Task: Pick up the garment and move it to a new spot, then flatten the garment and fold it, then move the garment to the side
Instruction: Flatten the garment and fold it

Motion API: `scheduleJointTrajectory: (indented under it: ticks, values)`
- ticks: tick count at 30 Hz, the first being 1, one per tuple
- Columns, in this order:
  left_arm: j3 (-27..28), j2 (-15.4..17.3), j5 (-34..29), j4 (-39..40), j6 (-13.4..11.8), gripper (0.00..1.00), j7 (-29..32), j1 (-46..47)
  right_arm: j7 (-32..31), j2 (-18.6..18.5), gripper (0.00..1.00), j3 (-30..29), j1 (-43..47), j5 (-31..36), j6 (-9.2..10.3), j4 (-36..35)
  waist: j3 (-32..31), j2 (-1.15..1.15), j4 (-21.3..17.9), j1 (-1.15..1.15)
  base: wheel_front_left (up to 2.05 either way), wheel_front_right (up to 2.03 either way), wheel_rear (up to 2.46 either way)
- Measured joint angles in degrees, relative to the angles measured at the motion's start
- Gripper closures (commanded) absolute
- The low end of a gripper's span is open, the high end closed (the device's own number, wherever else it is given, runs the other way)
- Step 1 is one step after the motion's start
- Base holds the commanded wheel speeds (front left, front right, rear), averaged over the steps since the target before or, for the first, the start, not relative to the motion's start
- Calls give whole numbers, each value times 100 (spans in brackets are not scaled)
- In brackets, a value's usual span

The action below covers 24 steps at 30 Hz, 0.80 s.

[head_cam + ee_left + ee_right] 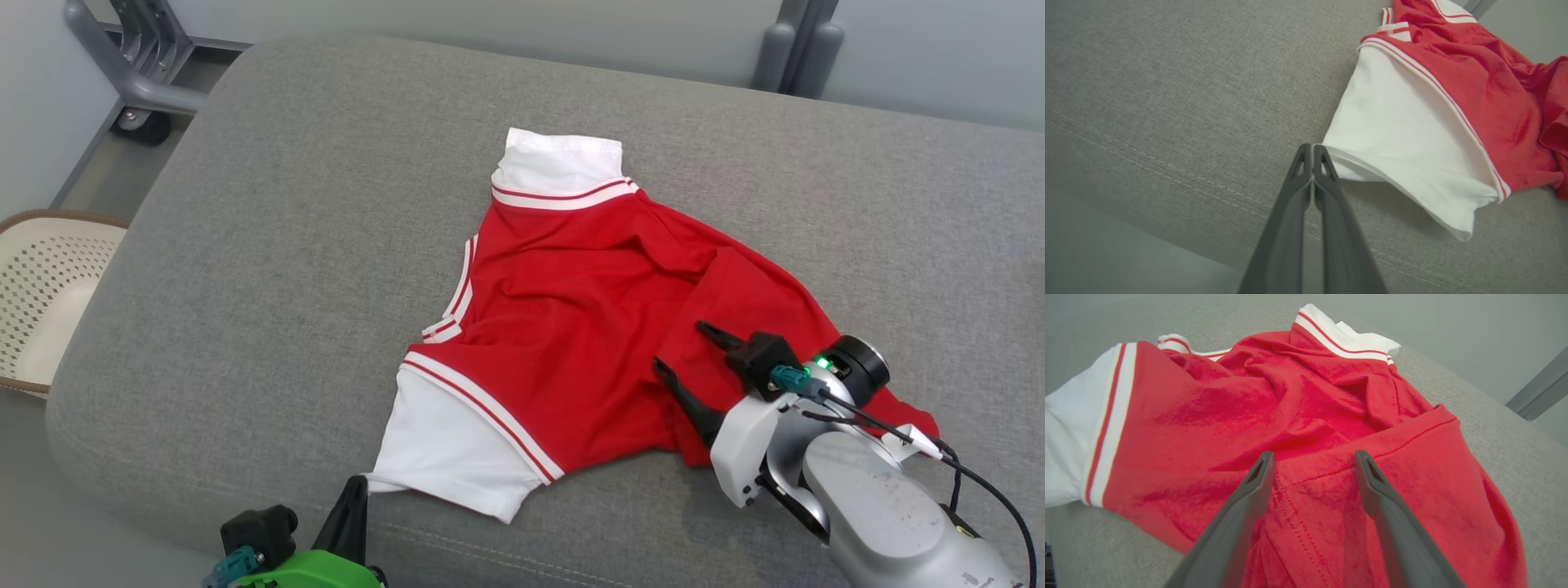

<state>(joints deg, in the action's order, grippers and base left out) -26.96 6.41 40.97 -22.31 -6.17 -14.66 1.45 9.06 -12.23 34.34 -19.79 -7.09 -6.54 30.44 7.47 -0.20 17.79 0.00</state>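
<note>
The left gripper (pixel 1312 149) pinches the near sleeve corner (pixel 1331 151) of the crumpled red-and-white knit shirt (pixel 571 318) in its jaws. The right gripper (pixel 1314 457), jaws spread, straddles the hem fold (pixel 1396 439) lying crosswise just ahead.

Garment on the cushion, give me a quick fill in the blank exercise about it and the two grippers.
1. The left gripper is shut on a corner of the garment's ____ sleeve.
2. The right gripper is over the red fabric with its jaws ____.
3. The garment lies on a ____ cushion.
Missing words: white; open; grey.
</note>
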Motion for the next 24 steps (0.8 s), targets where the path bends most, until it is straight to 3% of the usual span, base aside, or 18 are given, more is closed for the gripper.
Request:
scheduleJointTrajectory:
  ticks: [12, 13, 14, 15, 16, 19, 21, 24]
  values:
    - [56, 51, -18, 260, -43, 100, 0, -315, -399, 4, 0, 257, -210, 3, -52, 443, 45, 0, 60, 0, 0, 0, 0]
    - [77, 63, -21, 274, -44, 100, 0, -332, -455, 2, 4, 299, -209, 3, -52, 502, 51, 0, 38, 0, 0, 0, 0]
    - [86, 73, -41, 289, -44, 100, 0, -347, -499, 2, 42, 322, -209, -1, -52, 548, 57, 0, 15, 0, 0, 0, 0]
    - [89, 77, -48, 305, -46, 100, 0, -360, -543, -2, 52, 342, -210, -5, -52, 581, 64, 0, -7, 0, 0, 0, 0]
    - [89, 80, -53, 326, -48, 100, 0, -373, -584, -5, 52, 358, -211, -13, -53, 606, 71, 0, -30, 0, 0, 0, 0]
    - [87, 86, -94, 409, -48, 100, 0, -381, -619, -18, 75, 377, -251, -53, -58, 647, 95, 0, -88, 0, 0, 0, 0]
    - [76, 87, -114, 434, -49, 100, 0, -381, -608, -53, 100, 354, -350, -53, -58, 648, 114, 0, -115, 0, 0, 0, 0]
    - [78, 91, -165, 460, -49, 100, 0, -382, -559, -115, 100, 261, -520, -57, -59, 636, 132, 0, -138, 0, 0, 0, 0]
